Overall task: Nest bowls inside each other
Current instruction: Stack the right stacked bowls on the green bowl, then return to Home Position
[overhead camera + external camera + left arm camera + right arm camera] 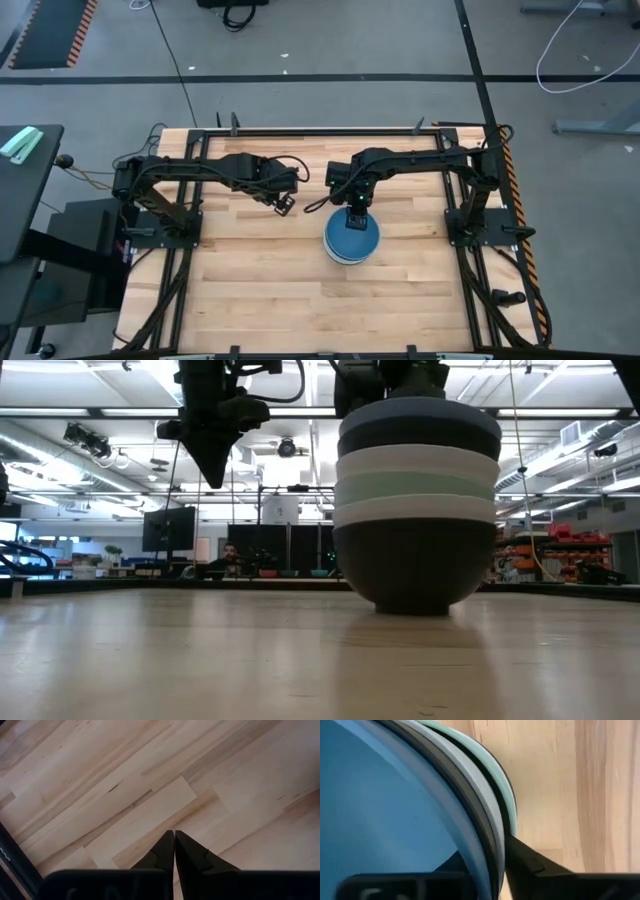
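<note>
The bowls stand nested in one stack (351,240) at mid-table. A black bowl (415,565) is lowest, with its base on the wood. Above it show white, mint, white and dark rims, and the blue bowl (380,810) is on top. My right gripper (354,222) comes down on the stack's far rim, which sits between its fingers (483,847). My left gripper (283,205) hangs shut above bare wood, left of the stack and apart from it, its fingertips together (174,837). My right gripper has the blue bowl's far rim (477,845) between its two fingers, one finger (451,865) inside the bowl and one finger (525,862) outside, against the stacked rims. The fingers point steeply down from above. The blue bowl sits level in the stack.
Bare wooden tabletop (260,290) lies all round the stack, bounded by the black frame rails (460,240) at the sides. In the low view the room beyond shows benches, screens and a person (231,557) far off.
</note>
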